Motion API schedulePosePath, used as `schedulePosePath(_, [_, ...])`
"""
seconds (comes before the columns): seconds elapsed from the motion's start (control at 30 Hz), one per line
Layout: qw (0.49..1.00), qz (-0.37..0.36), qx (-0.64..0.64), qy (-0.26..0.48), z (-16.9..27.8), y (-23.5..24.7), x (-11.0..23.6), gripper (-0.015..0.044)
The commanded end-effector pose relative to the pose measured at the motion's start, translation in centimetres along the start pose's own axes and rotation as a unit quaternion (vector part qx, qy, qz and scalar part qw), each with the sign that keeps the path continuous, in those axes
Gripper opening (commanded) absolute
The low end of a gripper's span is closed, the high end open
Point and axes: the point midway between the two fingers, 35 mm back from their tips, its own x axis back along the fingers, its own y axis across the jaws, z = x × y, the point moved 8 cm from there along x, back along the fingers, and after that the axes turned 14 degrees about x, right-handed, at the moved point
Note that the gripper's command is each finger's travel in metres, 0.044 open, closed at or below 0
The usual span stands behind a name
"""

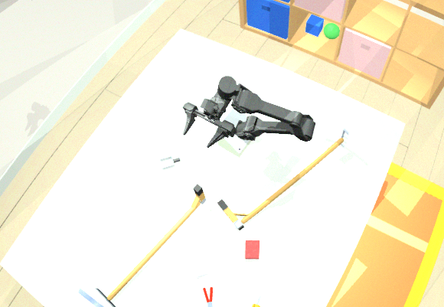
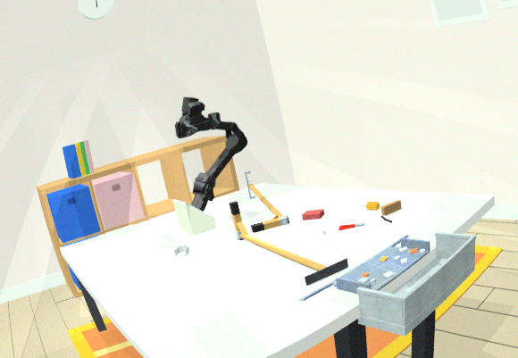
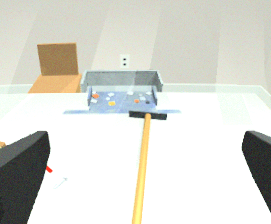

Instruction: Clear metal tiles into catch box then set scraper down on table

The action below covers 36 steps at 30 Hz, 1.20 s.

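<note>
Our gripper hangs high above the table, fingers spread wide and holding nothing. The long scraper lies flat straight ahead and below — its grip end nearest us, its shaft running away toward the steel bench plate and catch box.

A red block lies flat on the white counter. Beside it a second wooden-handled tool with a small hook end stretches toward the counter's corner nearest the shelf unit. A red-handled tool rests close by, and an orange piece and a tan block sit just beside each other toward the far edge. A small clear piece lies apart near the opposite edge. The shelf unit holds blue bins, pink bins, a blue cube and a green ball. A round clock hangs on the wall.
</note>
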Motion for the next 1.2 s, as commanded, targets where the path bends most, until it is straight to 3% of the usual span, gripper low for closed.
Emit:
schedulePosePath(0.0, [1.0,0.002,-0.008,0.003,-0.4,-0.4,-0.6,0.044])
schedulePosePath(1.17, [0.988,-0.018,-0.082,0.126,-1.5,-4.7,-12.2,0.044])
